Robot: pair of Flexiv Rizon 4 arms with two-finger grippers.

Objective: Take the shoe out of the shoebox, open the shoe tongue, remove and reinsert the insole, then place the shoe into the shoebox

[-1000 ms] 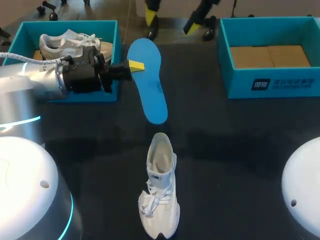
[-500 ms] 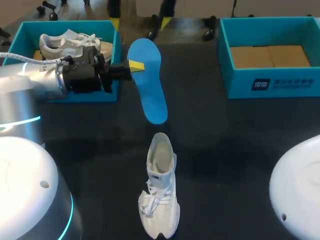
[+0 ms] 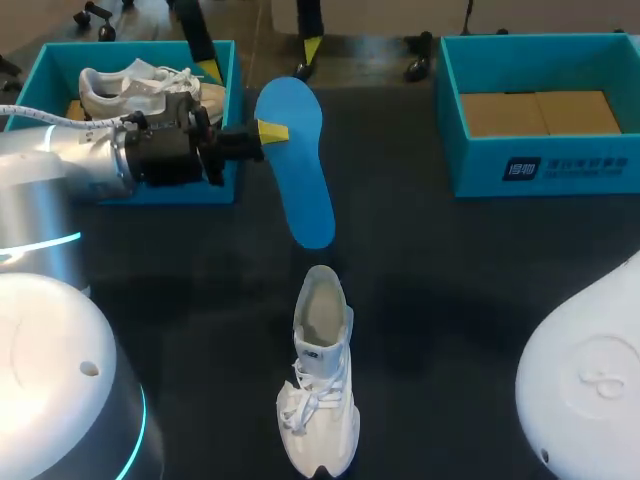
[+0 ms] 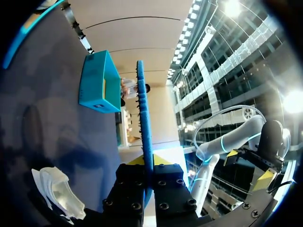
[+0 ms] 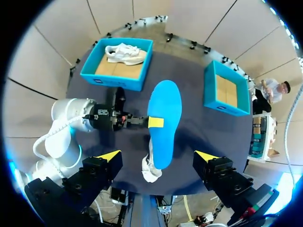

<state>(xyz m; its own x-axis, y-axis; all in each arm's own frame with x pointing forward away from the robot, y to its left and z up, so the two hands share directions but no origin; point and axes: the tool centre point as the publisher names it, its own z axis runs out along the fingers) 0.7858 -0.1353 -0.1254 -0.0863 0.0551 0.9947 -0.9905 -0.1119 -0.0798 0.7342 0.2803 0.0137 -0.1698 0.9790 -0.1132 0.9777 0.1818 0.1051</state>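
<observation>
Insole [image 3: 297, 160] lengthwise near-far, L claw [image 3: 270, 131]

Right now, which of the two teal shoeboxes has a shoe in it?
The shoebox at the table's far left: a white sneaker lies inside it. The shoebox at the far right shows only its bare brown cardboard floor.

Blue insole [image 3: 303, 175], wht shoe [image 3: 322, 390].

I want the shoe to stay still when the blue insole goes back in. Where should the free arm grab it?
Probably across the laced front of the shoe, coming straight down from above. It stands upright on its sole with both sides clear, and a grip there leaves the open mouth free for the insole.
</observation>
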